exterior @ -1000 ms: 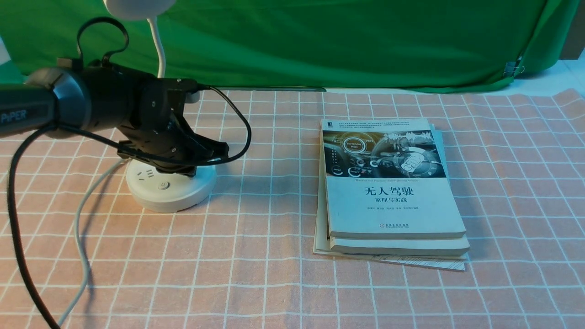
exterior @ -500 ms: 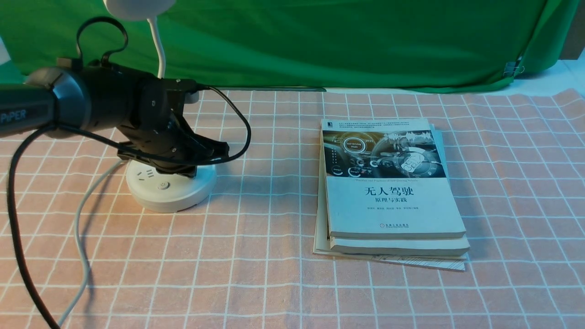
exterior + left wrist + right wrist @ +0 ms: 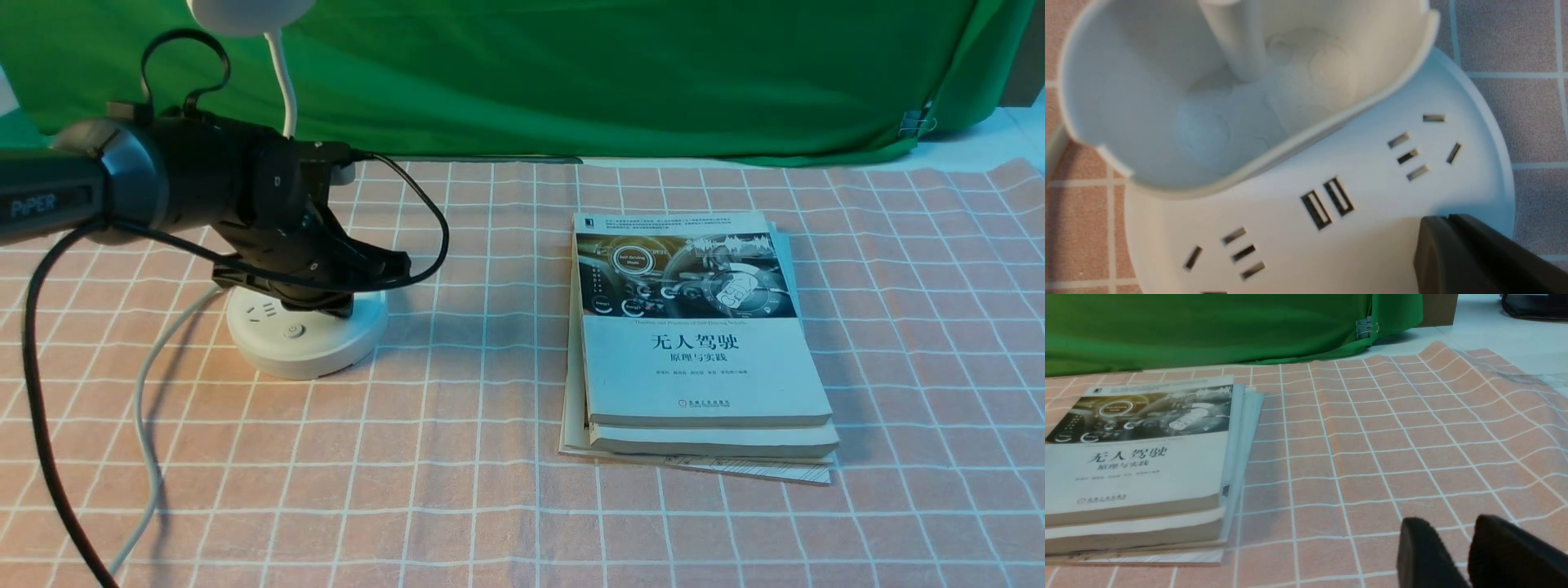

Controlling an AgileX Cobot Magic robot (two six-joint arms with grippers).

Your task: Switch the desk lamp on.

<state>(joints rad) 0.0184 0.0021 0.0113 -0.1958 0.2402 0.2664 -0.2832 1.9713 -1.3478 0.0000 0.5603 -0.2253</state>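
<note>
The white desk lamp stands at the table's left: round base [image 3: 326,343] with sockets and a power button [image 3: 292,331] on its front, thin neck [image 3: 282,82], head [image 3: 245,10] cut off by the frame's top. I see no glow from it. My left gripper [image 3: 402,265] is shut and empty, hovering just over the base's right part, behind and right of the button. The left wrist view shows the shut fingertips [image 3: 1447,220] over the base [image 3: 1372,171] near its rim; the button is hidden there. My right gripper [image 3: 1453,528] is slightly open and empty, well above the cloth.
A stack of books [image 3: 694,343] lies at mid-table right, also in the right wrist view [image 3: 1139,457]. The lamp's white cord [image 3: 143,408] and my arm's black cable [image 3: 33,392] run along the left. A green backdrop [image 3: 571,73] closes the back.
My left arm has edged slightly down over the lamp base. The lamp and books have not moved.
</note>
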